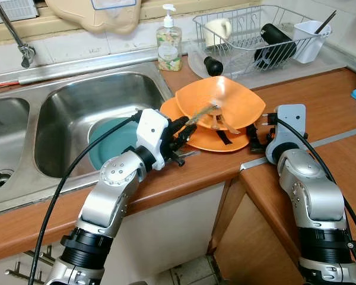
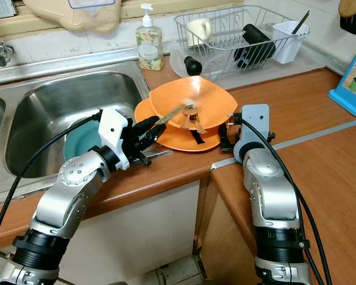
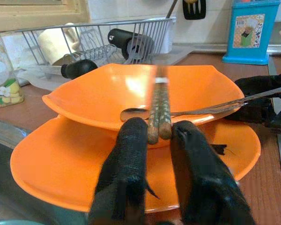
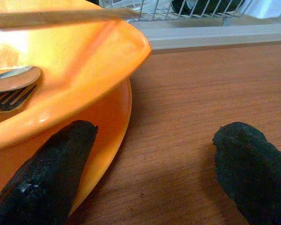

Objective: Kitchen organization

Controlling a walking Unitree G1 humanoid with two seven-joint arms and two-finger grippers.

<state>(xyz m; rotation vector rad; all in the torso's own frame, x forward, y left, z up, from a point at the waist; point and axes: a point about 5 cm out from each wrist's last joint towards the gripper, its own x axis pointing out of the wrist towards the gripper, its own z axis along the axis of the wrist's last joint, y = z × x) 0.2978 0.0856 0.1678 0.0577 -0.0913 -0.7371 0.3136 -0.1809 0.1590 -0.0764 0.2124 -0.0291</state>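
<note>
The left hand (image 1: 181, 138) had its two black fingers (image 3: 126, 159) closed on the near ends of a pair of chopsticks (image 3: 159, 110), which reached over the upper orange plate (image 1: 222, 101). That plate sat on a second orange plate (image 1: 210, 139) on the wooden desk (image 1: 320, 101), just beside the sink (image 1: 77, 113). A spoon (image 3: 136, 114) and a fork (image 4: 9, 99) lay in the upper plate. The right hand (image 1: 256, 138) rested on the desk at the far side of the plates from the sink, its fingers (image 4: 42, 173) spread wide and holding nothing, one tip touching or almost touching the lower plate's rim.

The tidying seemed barely begun. The chopsticks were gripped but not yet carried off, and the cutlery and both plates remained to be dealt with. A teal dish (image 1: 115, 139) lay in the sink.

Beyond the plates from the sink stood a wire drying rack (image 1: 255, 35) with a cup (image 1: 218, 29), a dark bottle (image 1: 276, 40) and a white utensil holder (image 1: 311, 38). A soap dispenser (image 1: 168, 41) stood at the sink's back corner, before a tiled wall.
</note>
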